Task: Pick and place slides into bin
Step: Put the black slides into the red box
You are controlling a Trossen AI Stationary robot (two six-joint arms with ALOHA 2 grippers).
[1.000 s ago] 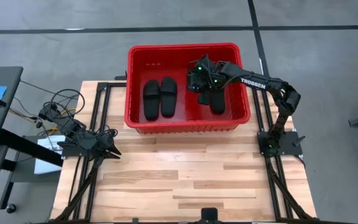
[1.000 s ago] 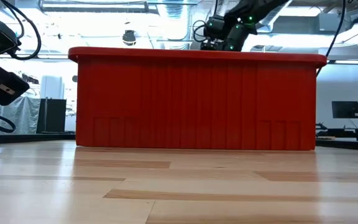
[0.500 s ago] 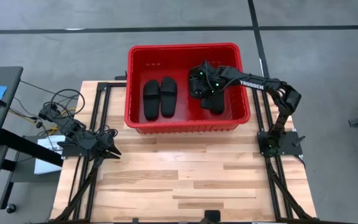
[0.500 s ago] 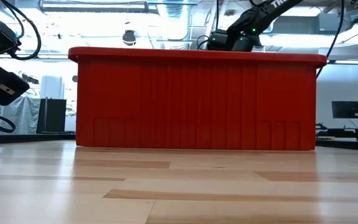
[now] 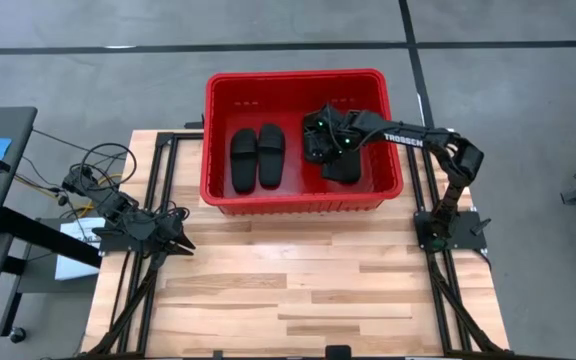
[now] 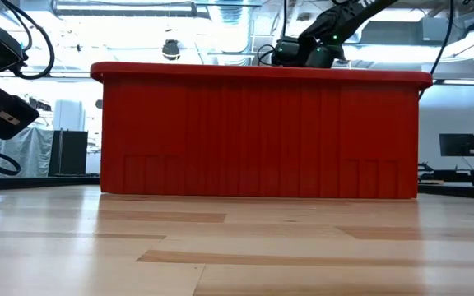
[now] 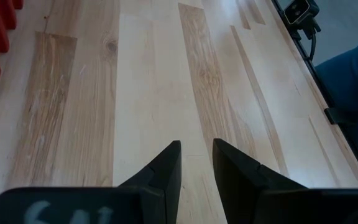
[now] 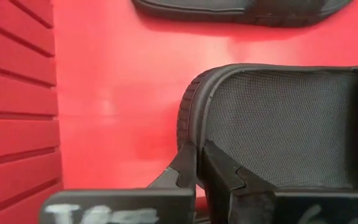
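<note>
Bin [image 5: 216,140]: red plastic, ribbed walls, thick rim; set at the far edge of the wooden table [image 5: 298,290]. From the low view only its front wall is presented, so its contents are hidden there.

Slides, left pair [image 5: 257,157]: two black sandals laid side by side on the bin floor, in its left half, toes toward the far wall. Deposited; nothing is touching them.

Slide at the right gripper: a black sandal low inside the right half of the bin, its edge touched by the shut fingers, its mesh-textured inner face turned to the right wrist camera. Whether it rests on the bin floor or hangs just above cannot be told.

Further slide [image 8: 241,11]: a black sandal lying on the red floor just beyond that one; taken to be the fourth of the set, partly covered by the arm from above.

Right gripper [image 8: 197,163]: reached down into the bin, fingers shut with nothing between them, against the rim of the slide.

Left gripper [image 7: 196,163]: parked over bare table at the near left, well apart from the bin; fingers a narrow gap apart, nothing between them.

Step in hand, judged: adjusting of a slide in the bin with shut fingers. Next move called for: the slide to be set straight beside its mate, then the arm lifted straight up clear of the rim.
</note>
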